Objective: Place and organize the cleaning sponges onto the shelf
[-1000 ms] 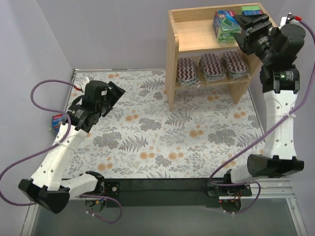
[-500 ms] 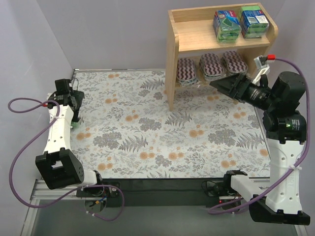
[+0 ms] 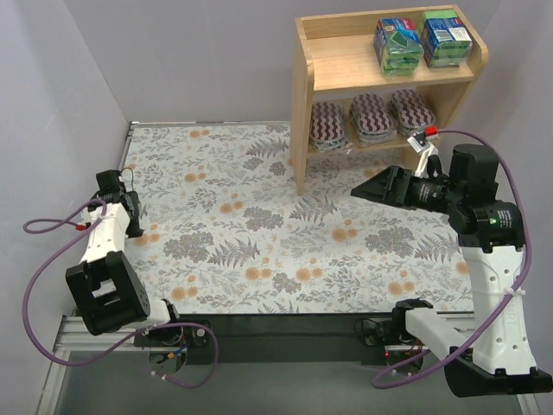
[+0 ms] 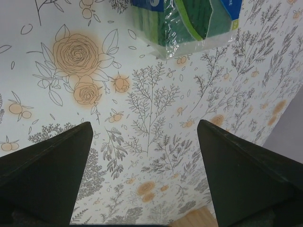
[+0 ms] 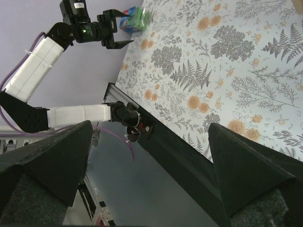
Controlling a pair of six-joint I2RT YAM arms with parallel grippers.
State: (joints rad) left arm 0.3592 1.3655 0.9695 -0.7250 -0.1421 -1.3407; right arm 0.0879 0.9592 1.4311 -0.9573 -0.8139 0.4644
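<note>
The wooden shelf (image 3: pixel 337 56) stands at the far right. Two green sponge packs (image 3: pixel 397 43) (image 3: pixel 446 36) sit on its top tier. Three striped oval pads (image 3: pixel 328 124) (image 3: pixel 371 117) (image 3: pixel 411 111) lie on the lower tier. A third green pack (image 4: pixel 184 23) lies on the mat by the left wall, just ahead of my open left gripper (image 4: pixel 144 124); nothing is between its fingers. The right wrist view shows that pack (image 5: pixel 135 19) beside the left gripper (image 5: pixel 111 30). In the top view my left arm hides it. My right gripper (image 3: pixel 367 188) hangs open and empty below the shelf front, pointing left.
A floral mat (image 3: pixel 276 225) covers the table between lilac walls (image 3: pixel 52 130). A black rail (image 3: pixel 285 327) with the arm bases runs along the near edge. Purple cables loop beside each arm. A corner of the shelf (image 4: pixel 199 220) shows low in the left wrist view.
My right gripper left the top tier and swung down and left, away from the shelf. My left arm swung to the left wall, then drew nearer along it, over the third pack.
</note>
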